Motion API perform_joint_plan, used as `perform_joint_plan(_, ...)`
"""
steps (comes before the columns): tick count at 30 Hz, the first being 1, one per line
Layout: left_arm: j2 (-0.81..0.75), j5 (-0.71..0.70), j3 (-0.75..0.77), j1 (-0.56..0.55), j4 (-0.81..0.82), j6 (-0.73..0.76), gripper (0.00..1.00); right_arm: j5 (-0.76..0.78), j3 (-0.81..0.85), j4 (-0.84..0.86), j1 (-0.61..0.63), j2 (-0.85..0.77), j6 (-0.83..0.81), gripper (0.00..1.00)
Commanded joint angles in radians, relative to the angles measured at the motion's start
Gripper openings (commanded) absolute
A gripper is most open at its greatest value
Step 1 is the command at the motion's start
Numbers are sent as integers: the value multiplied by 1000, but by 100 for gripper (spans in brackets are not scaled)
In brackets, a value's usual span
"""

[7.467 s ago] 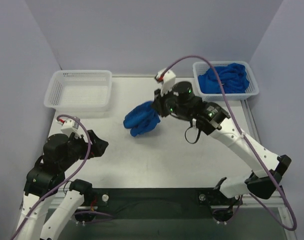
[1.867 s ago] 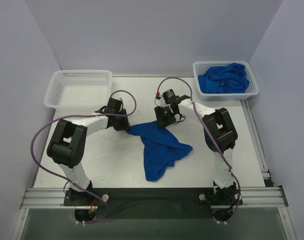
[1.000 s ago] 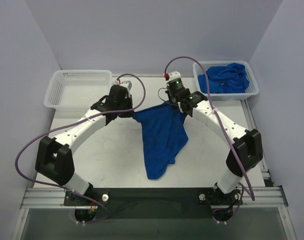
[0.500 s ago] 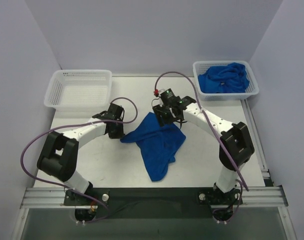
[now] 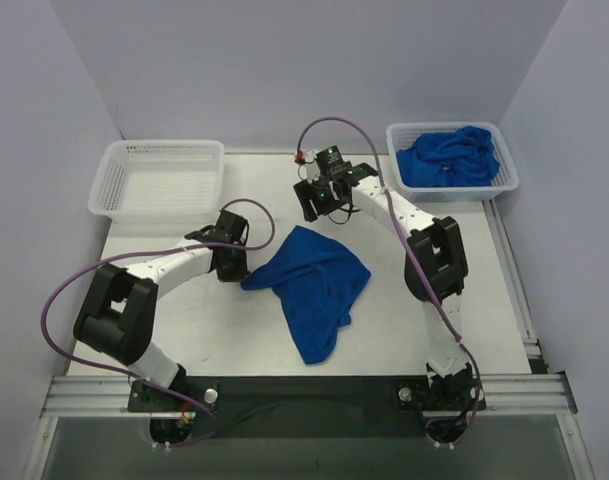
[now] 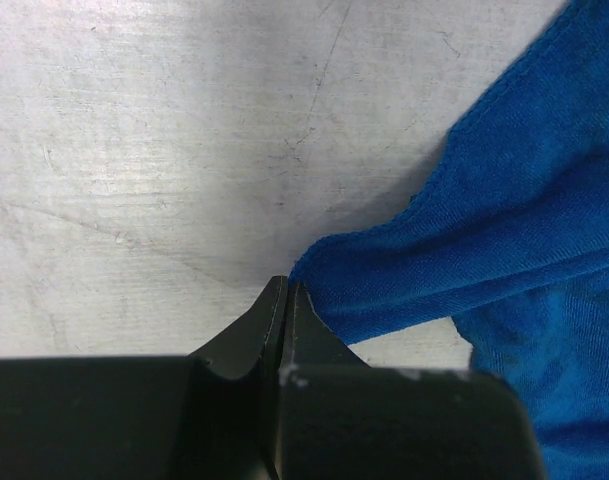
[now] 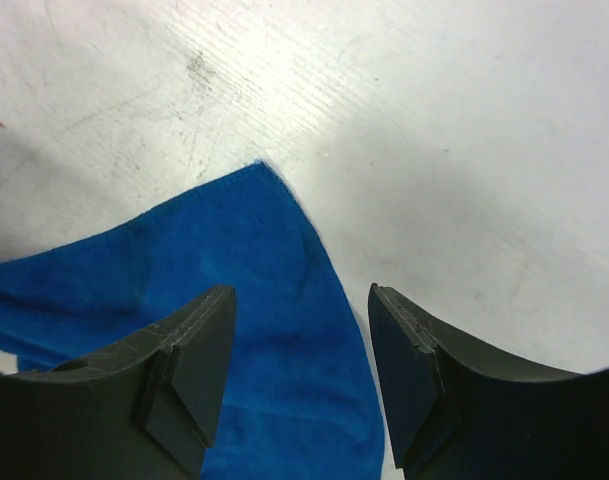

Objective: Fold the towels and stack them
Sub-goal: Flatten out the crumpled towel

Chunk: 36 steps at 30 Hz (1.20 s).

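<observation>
Spreading step: L fingers [image 6: 269, 322] pinch towel's [image 5: 319, 280] left corner on bench [image 5: 209, 325]; R fingers [image 7: 189, 372] wide above far corner. Next: grip it, pull flat, fold.

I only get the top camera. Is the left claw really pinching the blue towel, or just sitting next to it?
Observer: Pinching. The left wrist camera shows the left claw shut on one corner of the crumpled blue cloth towel.
Operator: What about the right claw?
Observer: Open. Its wrist camera shows the right claw with jaws spread above another pointed towel corner, which lies flat on the scratched white table. It grips nothing.
</observation>
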Motion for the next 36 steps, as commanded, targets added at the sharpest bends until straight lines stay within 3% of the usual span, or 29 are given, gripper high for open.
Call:
perform_joint_plan(1,-34,16,20,6,11,-25,0,-55,101,-33,2,82,-84,56)
perform_joint_plan(15,-40,36,0,6,5,-37,0,-134,206,-33,39,260,-110,55)
perform_joint_plan(30,-65,35,-20,8,-7,-37,0,-8,258,-39,93,352,-139,45)
perform_joint_plan(36,-80,27,-28,6,-9,-36,0,46,250,-48,105,356,-147,36)
